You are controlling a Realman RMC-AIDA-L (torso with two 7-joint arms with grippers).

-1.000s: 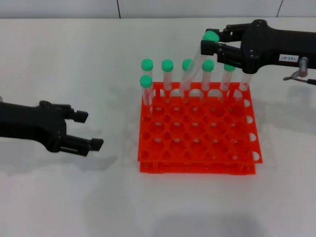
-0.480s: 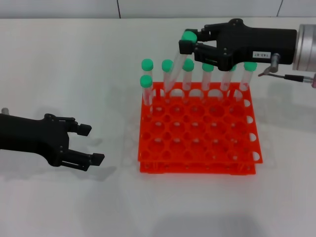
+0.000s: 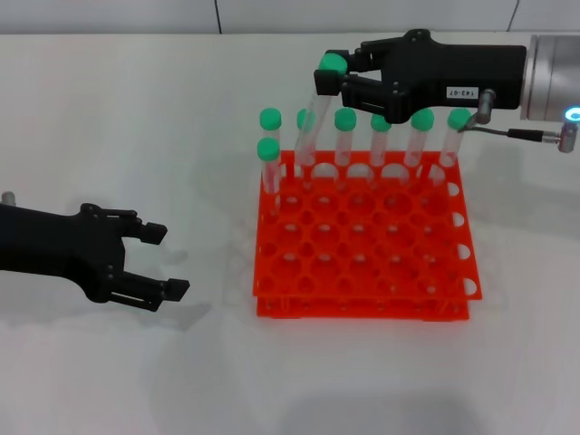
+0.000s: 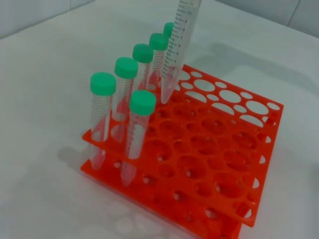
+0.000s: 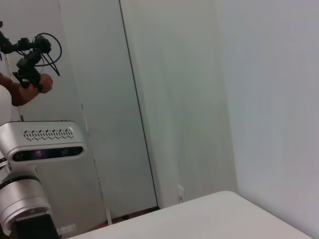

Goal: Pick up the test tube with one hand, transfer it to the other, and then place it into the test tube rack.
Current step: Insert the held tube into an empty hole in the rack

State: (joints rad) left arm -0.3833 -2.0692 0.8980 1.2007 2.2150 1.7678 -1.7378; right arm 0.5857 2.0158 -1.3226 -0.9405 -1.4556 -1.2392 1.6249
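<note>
Resting low over the white bench (image 3: 136, 381) on the near left side, the left hand (image 3: 165, 261) has its two fingers spread apart and grips nothing; it lies well apart from the test tube rack (image 3: 362, 272). That orange rack stands in the middle of the bench, most of its holes unfilled. Along its far row stand green-capped tubes (image 3: 344, 136), upright in their holes, with one more tube (image 3: 268, 168) in the second row at the left corner, just in front of the corner tube of the far row. In the left wrist view the same rack (image 4: 219, 149) shows these standing tubes (image 4: 123, 87) crowded along one edge.

Above that far row the right hand (image 3: 328, 77), bearing a white label, reaches in from the right with its fingers closed on the test tube (image 3: 313, 118) just below the green cap. The tube hangs tilted, cap toward the hand and tip slanting down to the left, its tip in front of a standing far-row tube; whether the tip touches the rack cannot be told. The neighbouring caps stand close on either side of it.
</note>
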